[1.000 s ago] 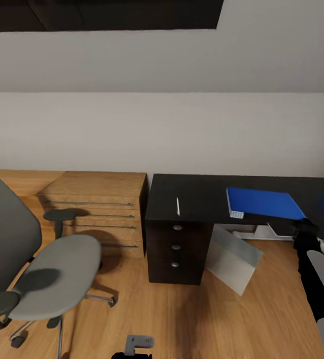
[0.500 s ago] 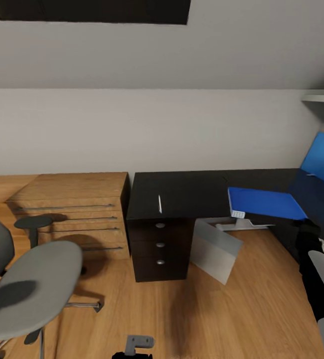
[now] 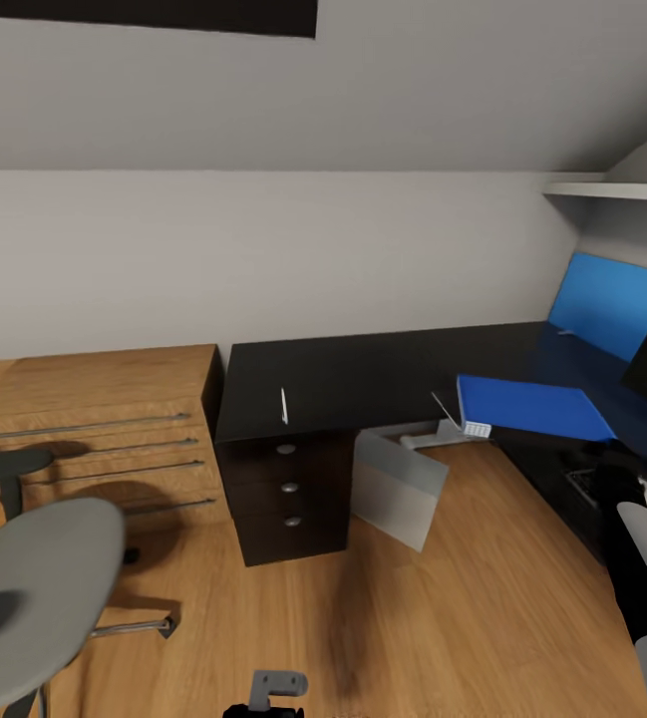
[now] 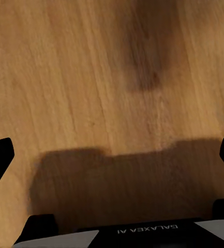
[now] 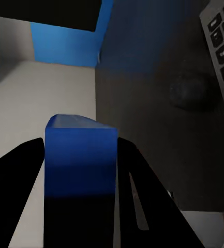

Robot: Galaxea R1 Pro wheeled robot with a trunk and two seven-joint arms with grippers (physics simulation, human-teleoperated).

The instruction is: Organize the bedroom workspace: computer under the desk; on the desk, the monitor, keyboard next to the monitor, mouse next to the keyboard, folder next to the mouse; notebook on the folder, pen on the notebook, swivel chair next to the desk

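1. "GALAXEA AI" stands in light letters on the black housing of the left gripper (image 4: 112, 155), seen upside down in the left wrist view, over the wooden floor (image 4: 91, 77).
2. The keyboard (image 5: 221, 36) on the desk (image 5: 158, 77), beside the mouse (image 5: 190, 90), has keys, but their markings are too blurred to read.
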